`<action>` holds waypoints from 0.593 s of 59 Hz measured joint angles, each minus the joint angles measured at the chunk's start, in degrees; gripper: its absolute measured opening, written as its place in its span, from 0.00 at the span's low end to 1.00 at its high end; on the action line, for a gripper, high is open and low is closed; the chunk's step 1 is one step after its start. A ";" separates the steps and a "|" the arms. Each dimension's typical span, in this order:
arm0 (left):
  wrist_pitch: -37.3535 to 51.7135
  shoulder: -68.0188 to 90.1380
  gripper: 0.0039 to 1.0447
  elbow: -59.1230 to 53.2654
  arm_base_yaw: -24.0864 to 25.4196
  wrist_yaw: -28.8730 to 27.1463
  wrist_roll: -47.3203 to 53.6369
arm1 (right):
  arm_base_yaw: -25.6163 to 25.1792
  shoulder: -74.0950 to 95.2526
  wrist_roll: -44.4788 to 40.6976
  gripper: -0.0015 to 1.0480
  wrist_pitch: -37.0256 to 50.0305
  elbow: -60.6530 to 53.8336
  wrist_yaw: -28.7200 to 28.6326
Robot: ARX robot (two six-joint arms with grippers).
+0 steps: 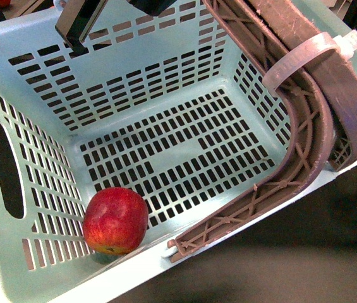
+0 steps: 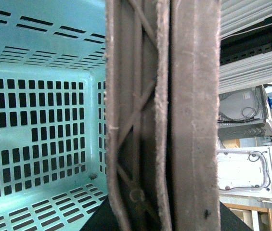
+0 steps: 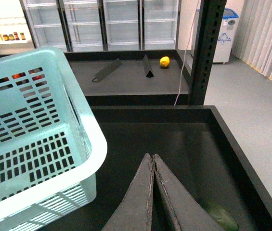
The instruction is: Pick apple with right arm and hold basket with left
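I am finding the apple (image 1: 115,219) lying on the floor of the basket (image 1: 14,38), in its near left corner and touching the slotted wall. The right gripper (image 3: 153,161) is hanging empty, fingers pressed together, over a black tray (image 3: 140,132) just beside the basket. The brown handles (image 2: 164,115), bound by a zip tie (image 1: 298,60), are filling the left wrist view. They are hiding the left gripper, so I cannot tell how its jaws stand. I am judging the pick done and the hold in hand. The next move calls for keeping the basket steady and the right arm clear of its rim.
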 joint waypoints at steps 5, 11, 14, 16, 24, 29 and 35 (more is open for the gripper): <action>0.00 0.00 0.14 0.00 0.00 0.02 0.00 | 0.00 -5.90 0.00 0.02 -7.82 0.02 -0.02; 0.00 0.00 0.14 0.02 0.02 -0.04 0.02 | 0.00 -9.38 -0.04 0.02 -9.70 0.02 0.00; 0.00 0.00 0.14 0.07 0.02 0.04 0.00 | 0.00 -9.44 -0.04 0.02 -9.79 0.02 0.00; 0.00 0.00 0.14 0.07 0.02 0.02 0.00 | 0.00 -9.49 -0.04 0.02 -9.84 0.02 0.02; 0.00 0.00 0.14 0.07 0.02 0.00 0.02 | 0.00 -9.55 -0.11 0.12 -9.86 0.02 0.00; 0.00 0.00 0.14 0.07 0.02 -0.02 0.02 | 0.00 -9.55 -0.11 0.32 -9.86 0.02 0.00; 0.00 0.00 0.14 0.07 0.02 -0.02 0.02 | 0.00 -9.57 -0.11 0.49 -9.86 0.02 0.02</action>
